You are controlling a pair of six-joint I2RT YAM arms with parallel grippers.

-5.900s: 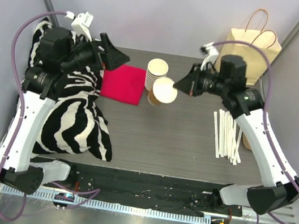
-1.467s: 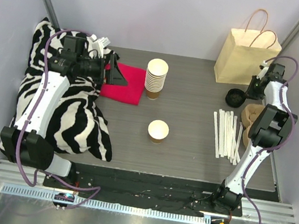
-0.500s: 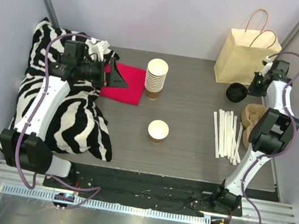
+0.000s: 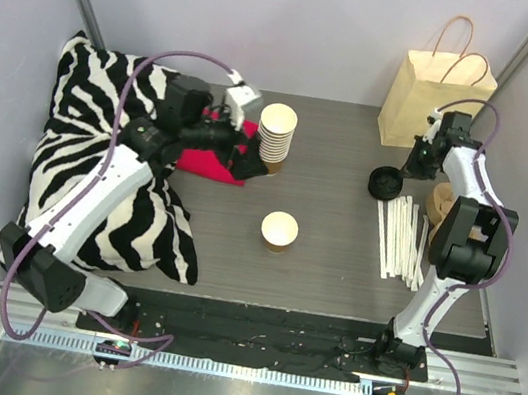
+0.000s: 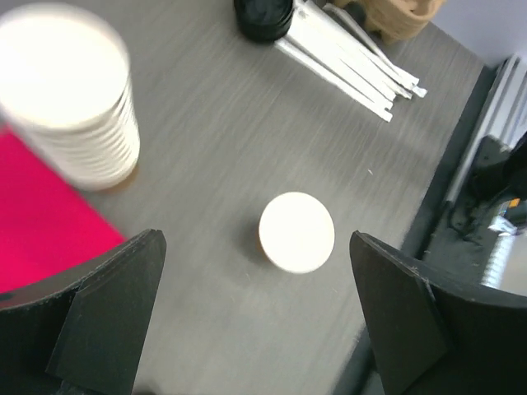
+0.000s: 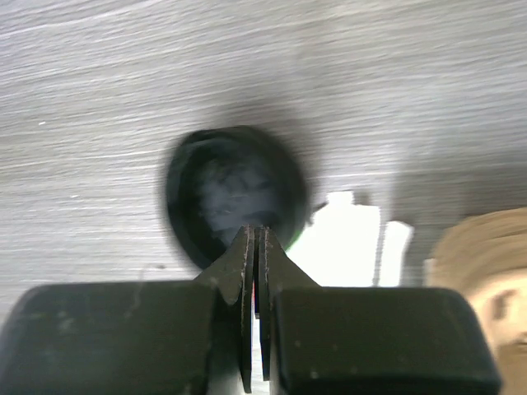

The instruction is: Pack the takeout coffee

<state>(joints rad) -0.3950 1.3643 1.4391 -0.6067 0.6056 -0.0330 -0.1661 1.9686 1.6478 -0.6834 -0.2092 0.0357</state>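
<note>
Open brown paper cup (image 4: 279, 228) set upright at the middle of the table (image 4: 325, 258), no lid on it.
The black lid (image 4: 384, 183) is seen at 2 o'clock from the cup, well apart, its rim pinched by the closed right gripper (image 6: 255, 234). White straws (image 4: 400, 235) are laid at 3 o'clock, a stack of cups (image 4: 275, 139) stands at 12 o'clock, and a paper bag (image 4: 434, 102) is placed at 1 o'clock. The left gripper (image 5: 257, 304) is held wide above the cup, gripping nothing.
</note>
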